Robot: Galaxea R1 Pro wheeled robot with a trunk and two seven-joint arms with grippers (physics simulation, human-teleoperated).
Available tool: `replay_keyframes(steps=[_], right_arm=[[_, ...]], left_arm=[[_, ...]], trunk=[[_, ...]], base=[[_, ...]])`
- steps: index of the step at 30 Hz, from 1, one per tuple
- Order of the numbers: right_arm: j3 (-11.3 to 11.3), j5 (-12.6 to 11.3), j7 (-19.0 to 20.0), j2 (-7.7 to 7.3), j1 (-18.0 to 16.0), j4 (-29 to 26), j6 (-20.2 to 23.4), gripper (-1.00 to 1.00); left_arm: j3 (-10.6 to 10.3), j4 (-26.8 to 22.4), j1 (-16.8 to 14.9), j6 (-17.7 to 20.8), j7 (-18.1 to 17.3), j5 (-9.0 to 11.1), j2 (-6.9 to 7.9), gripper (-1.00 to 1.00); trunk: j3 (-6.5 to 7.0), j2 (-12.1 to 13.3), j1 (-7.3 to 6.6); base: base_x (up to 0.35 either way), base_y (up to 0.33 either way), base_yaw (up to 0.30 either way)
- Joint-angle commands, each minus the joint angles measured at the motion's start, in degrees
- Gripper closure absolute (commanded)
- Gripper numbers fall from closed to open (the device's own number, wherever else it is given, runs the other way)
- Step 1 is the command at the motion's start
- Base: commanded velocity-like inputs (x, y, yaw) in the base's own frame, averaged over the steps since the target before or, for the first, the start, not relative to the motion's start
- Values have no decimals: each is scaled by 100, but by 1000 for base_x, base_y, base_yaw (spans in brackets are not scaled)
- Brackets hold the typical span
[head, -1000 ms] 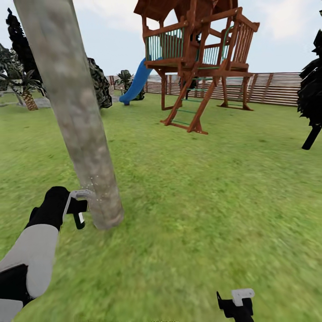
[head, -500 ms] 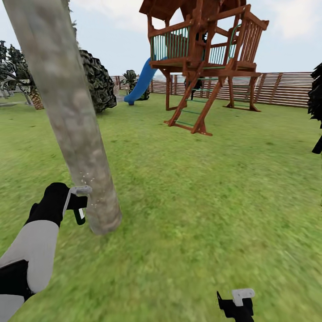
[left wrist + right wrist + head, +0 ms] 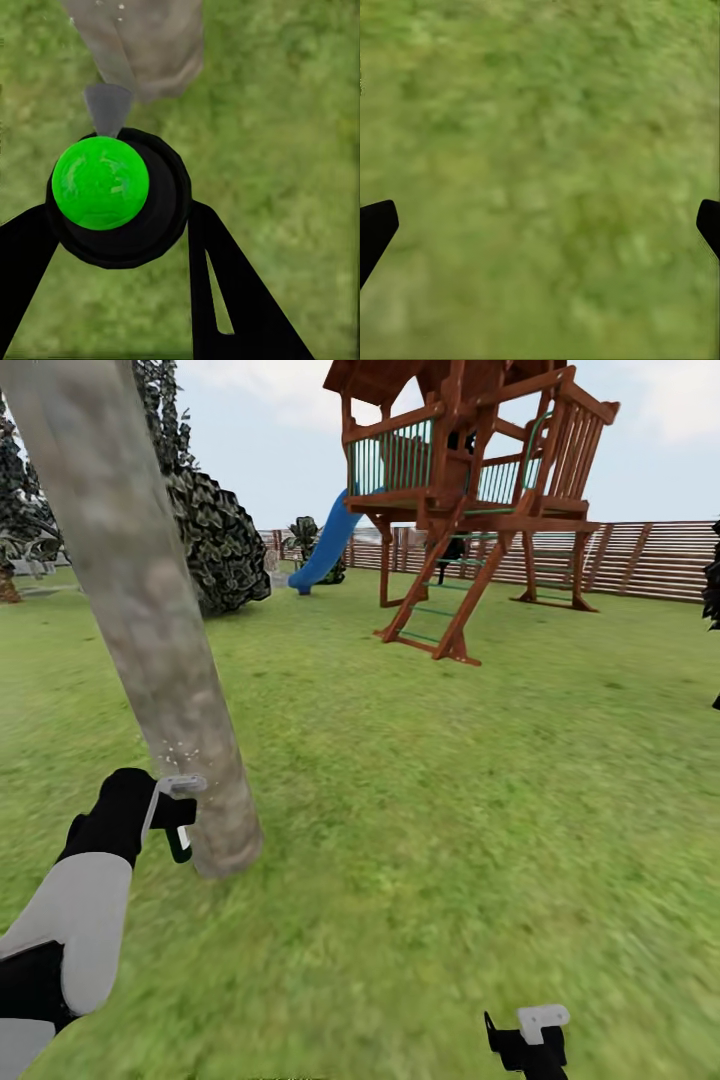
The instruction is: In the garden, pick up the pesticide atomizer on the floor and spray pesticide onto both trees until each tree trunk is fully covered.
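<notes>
A thick beige-grey mottled tree trunk point(image 3: 150, 640) leans across the left of the head view and meets the lawn just beyond my left gripper point(image 3: 165, 815). That gripper is shut on the pesticide atomizer point(image 3: 178, 838), a black bottle with a green part. White spray specks dot the bark just above it. In the left wrist view the atomizer point(image 3: 101, 184) shows its bright green top between my black fingers point(image 3: 225, 285), with its grey nozzle aimed at the trunk's base point(image 3: 142, 45). My right gripper point(image 3: 527, 1038) hangs low over grass, with its fingertips point(image 3: 375, 225) wide apart and nothing between them.
A wooden playset point(image 3: 470, 510) with a blue slide point(image 3: 325, 545) stands on the lawn ahead. A brown slat fence point(image 3: 640, 555) runs behind it. A dark leafy shrub point(image 3: 215, 540) sits behind the trunk. Open grass lies to the right.
The camera has swung left, so the playset and fence sit further right in the picture. The spray specks now sit a little higher on the trunk. Both grippers keep their pose.
</notes>
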Motion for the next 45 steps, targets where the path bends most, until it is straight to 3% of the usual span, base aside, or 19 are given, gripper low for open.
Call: replay_keyframes(steps=[1,18,35,45], right_arm=[[-26,62,-34,0,-3,6,-16,-100],[-26,62,-34,0,-3,6,-12,-100],[-26,70,-34,0,-3,6,-19,-100],[-26,62,-30,0,-3,6,-20,-100]], left_arm=[[18,-4,-6,15,-54,-64,-8,100],[14,-4,-6,19,-54,-64,-14,100],[23,-4,-8,23,-54,-72,-3,100],[24,-4,-6,23,-54,-73,-29,100]], trunk=[[-5,-3,-1],[-5,-3,-1],[-5,-3,-1],[-5,-3,-1]], base=[[0,-273,266],[203,-205,45],[125,-239,257],[228,-183,17]])
